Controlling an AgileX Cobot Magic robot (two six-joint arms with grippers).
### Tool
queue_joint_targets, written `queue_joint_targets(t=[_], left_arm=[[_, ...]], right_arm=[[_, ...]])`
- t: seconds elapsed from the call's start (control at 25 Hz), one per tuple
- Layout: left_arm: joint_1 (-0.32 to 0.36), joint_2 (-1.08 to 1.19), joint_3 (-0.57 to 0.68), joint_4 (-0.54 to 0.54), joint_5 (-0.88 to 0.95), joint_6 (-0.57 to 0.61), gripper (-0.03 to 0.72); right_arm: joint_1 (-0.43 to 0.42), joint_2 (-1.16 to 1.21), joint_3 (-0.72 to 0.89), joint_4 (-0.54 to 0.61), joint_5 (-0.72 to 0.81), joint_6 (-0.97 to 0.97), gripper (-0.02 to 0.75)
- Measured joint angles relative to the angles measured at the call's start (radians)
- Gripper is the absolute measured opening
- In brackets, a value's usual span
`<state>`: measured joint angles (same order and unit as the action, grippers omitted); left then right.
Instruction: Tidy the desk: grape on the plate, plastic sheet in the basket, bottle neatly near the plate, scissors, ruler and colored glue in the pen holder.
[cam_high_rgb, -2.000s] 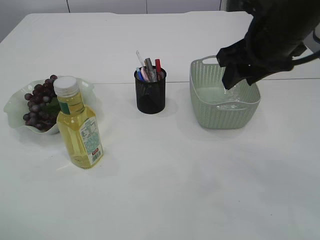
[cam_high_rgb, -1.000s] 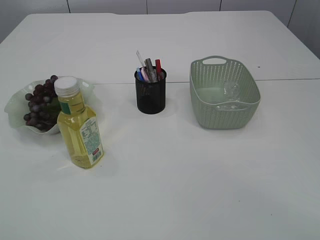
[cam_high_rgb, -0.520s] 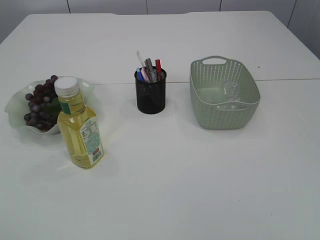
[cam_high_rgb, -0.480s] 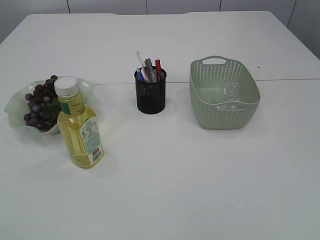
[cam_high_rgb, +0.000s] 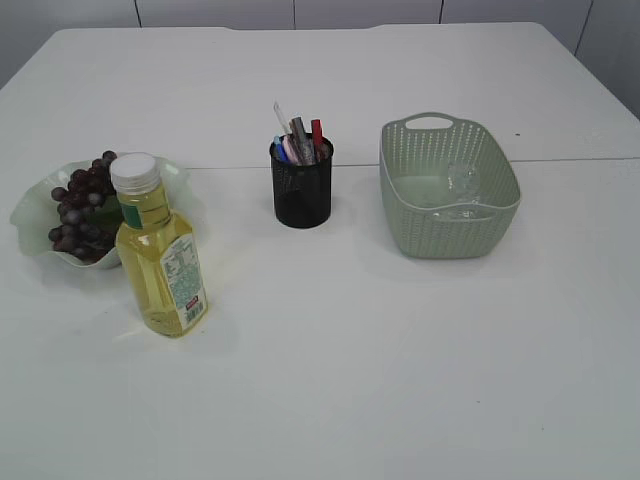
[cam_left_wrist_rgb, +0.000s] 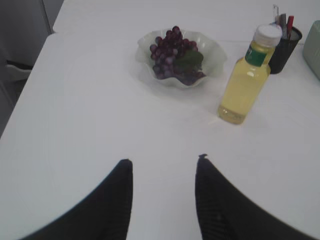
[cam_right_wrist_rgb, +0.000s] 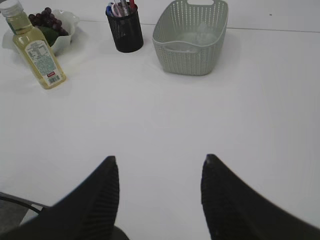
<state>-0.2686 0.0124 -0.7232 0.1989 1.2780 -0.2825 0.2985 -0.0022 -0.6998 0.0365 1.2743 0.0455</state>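
The task is looking finished: grapes (cam_high_rgb: 78, 205) are lying on the plate (cam_high_rgb: 30, 205) near the table's left edge, the bottle (cam_high_rgb: 158, 260) is standing beside it, the plastic sheet (cam_high_rgb: 460, 185) is lying in the basket (cam_high_rgb: 447, 232), and the pen holder (cam_high_rgb: 301, 184) is holding the stationery. Both the left gripper (cam_left_wrist_rgb: 162, 172) and the right gripper (cam_right_wrist_rgb: 159, 172) are hanging spread and empty.

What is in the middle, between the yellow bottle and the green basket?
The black pen holder stands between the bottle and basket, clearest in the exterior view.
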Motion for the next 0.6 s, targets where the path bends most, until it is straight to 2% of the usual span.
queue_joint_targets(t=[0.2, 0.44, 0.6], left_arm=[[0.0, 0.0, 0.105, -0.022, -0.041, 0.01, 0.311], [0.0, 0.0, 0.185, -0.073, -0.15, 0.052, 0.311], [0.0, 0.0, 0.192, -0.15, -0.168, 0.17, 0.311]], right_arm=[[0.0, -0.016, 0.105, -0.037, -0.002, -0.024, 0.391], [0.0, -0.016, 0.202, -0.042, -0.096, -0.055, 0.391], [0.0, -0.016, 0.206, -0.042, -0.11, -0.057, 0.391]])
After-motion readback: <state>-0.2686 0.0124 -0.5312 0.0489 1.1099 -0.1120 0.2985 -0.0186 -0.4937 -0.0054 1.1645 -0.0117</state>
